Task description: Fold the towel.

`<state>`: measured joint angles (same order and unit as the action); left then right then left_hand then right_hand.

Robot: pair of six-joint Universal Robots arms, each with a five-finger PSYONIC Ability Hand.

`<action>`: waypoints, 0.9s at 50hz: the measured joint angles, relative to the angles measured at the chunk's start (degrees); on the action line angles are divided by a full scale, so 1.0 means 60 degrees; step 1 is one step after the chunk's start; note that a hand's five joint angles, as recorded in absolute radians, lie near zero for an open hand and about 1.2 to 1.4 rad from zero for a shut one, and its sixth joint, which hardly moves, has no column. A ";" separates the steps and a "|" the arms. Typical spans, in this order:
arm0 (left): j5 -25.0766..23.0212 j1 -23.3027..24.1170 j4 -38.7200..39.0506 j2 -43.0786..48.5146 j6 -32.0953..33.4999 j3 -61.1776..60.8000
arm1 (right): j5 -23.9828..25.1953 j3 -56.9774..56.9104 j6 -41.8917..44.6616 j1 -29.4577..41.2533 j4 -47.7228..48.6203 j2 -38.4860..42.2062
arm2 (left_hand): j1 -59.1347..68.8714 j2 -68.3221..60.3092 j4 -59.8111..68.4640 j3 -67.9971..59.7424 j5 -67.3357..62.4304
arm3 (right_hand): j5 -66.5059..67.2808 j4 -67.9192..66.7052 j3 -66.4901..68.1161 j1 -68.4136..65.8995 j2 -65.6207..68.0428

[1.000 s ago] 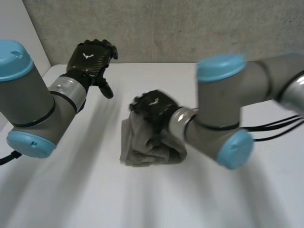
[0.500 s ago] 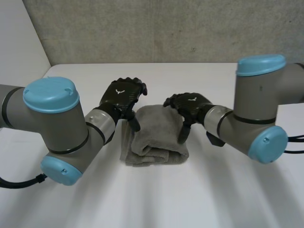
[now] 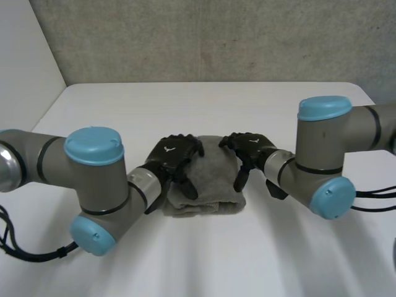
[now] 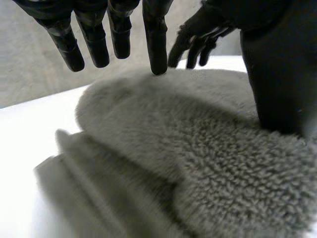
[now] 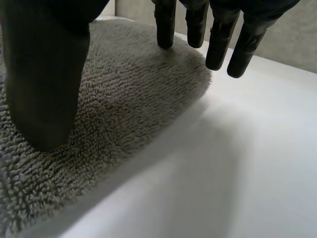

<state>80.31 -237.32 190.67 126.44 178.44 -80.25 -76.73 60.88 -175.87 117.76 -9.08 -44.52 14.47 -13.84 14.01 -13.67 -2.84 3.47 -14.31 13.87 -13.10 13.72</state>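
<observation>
Left hand (image 3: 175, 156) spread at the folded towel (image 3: 213, 167) left edge, right hand (image 3: 250, 150) spread at its right edge, wrist views show both thumbs resting on the pile, towel sides covered by the hands in the head view, white desk (image 3: 204, 260).

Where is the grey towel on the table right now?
In the head view the folded towel lies near the middle of the white table, with the left hand on its left side and the right hand on its right side.
</observation>
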 measured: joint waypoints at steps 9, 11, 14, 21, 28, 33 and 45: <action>0.0058 -0.0973 0.0022 -0.0357 0.0785 -0.0681 | 0.0065 -0.0566 -0.0426 0.0530 -0.0017 0.0456 | 0.0000 -0.0001 0.0001 0.0000 0.0004 | 0.0000 0.0000 0.0000 0.0014 0.0000; 0.0064 -0.1085 0.0029 -0.0395 0.0977 -0.0794 | 0.0088 -0.0630 -0.0547 0.0621 -0.0012 0.0548 | 0.0000 -0.0001 0.0001 0.0000 0.0004 | 0.0000 0.0000 -0.0001 0.0043 0.0000; 0.0063 -0.1207 0.0047 -0.0434 0.1227 -0.0969 | 0.0105 -0.0766 -0.0716 0.0749 -0.0006 0.0780 | 0.0000 -0.0001 0.0001 0.0000 0.0004 | 0.0000 0.0000 -0.0047 0.0063 0.0000; 0.0041 -0.1238 0.0075 -0.0442 0.1407 -0.1273 | 0.0083 -0.1147 -0.0846 0.0912 -0.0007 0.1320 | 0.0000 -0.0001 0.0001 0.0000 0.0002 | 0.0000 0.0000 -0.0101 0.0192 0.0000; 0.0059 -0.1157 0.0073 -0.0561 0.1351 -0.1333 | 0.0011 -0.1346 -0.0767 0.0942 -0.0063 0.1218 | 0.0000 -0.0001 0.0000 0.0000 -0.0001 | 0.0000 0.0000 -0.0111 0.0192 0.0000; 0.0092 -0.1161 0.0018 -0.1103 0.1304 -0.1219 | -0.0047 -0.1163 -0.0732 0.0839 -0.0075 0.0248 | 0.0000 -0.0001 0.0000 0.0000 0.0000 | 0.0000 0.0000 -0.0111 0.0192 0.0000; 0.0636 -0.1343 -0.0422 -0.3251 0.0981 -0.0438 | -0.1241 -0.0541 -0.0437 0.0039 -0.0115 -0.2762 | -0.0021 0.0003 0.0000 0.0000 0.0001 | 0.0000 0.0001 -0.0111 0.0192 0.0000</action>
<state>84.12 -245.38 188.14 106.93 184.32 -82.88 -84.18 57.63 -178.49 118.00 -9.77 -61.09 14.35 -13.82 14.01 -13.67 -2.83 3.47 -14.31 13.20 -11.94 13.72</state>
